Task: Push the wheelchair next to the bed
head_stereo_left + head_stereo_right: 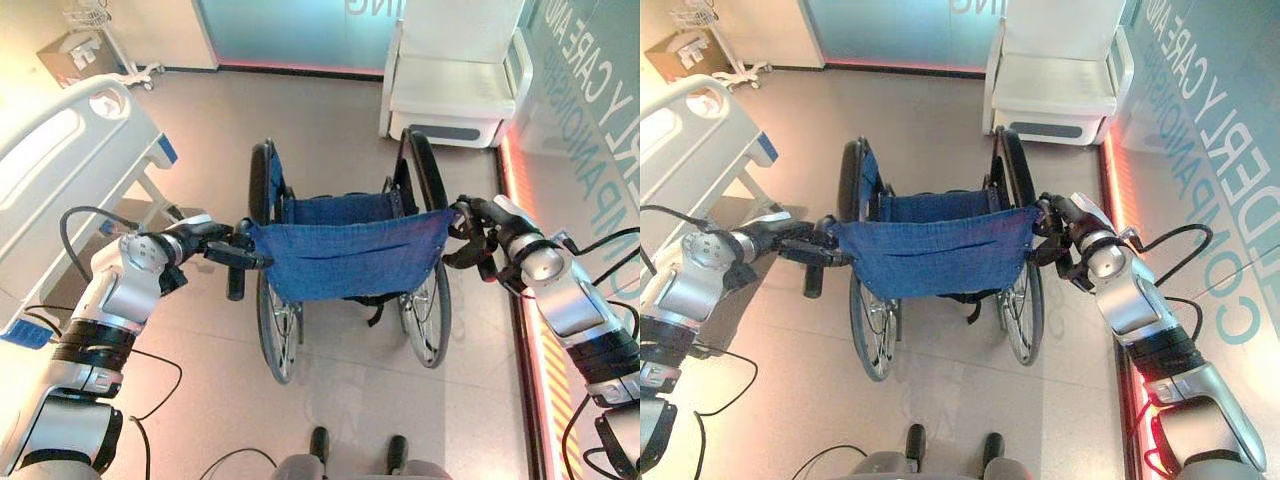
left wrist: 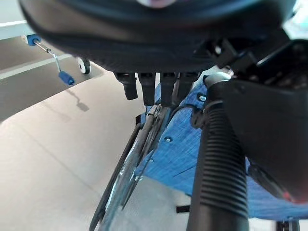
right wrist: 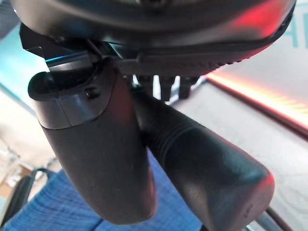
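Note:
The wheelchair [image 1: 345, 250], with a blue cloth seat and back and black wheels, stands in mid floor facing away from me. My left hand [image 1: 195, 243] is open around its left push handle [image 1: 236, 282]; in the left wrist view the ribbed grip [image 2: 219, 168] runs between the thumb and the fingers [image 2: 154, 86]. My right hand [image 1: 490, 235] is open at the right push handle, whose ribbed grip [image 3: 202, 163] lies beside the thumb [image 3: 96, 159]. The white bed [image 1: 60, 150], with blue corner parts, stands to the left of the wheelchair, with a gap of floor between them.
A white armchair [image 1: 450, 80] stands at the back right, just beyond the wheelchair. A cardboard box [image 1: 70, 52] and a white wheeled stand [image 1: 130, 70] sit at the back left. A red-lit strip [image 1: 520, 200] runs along the foot of the right wall.

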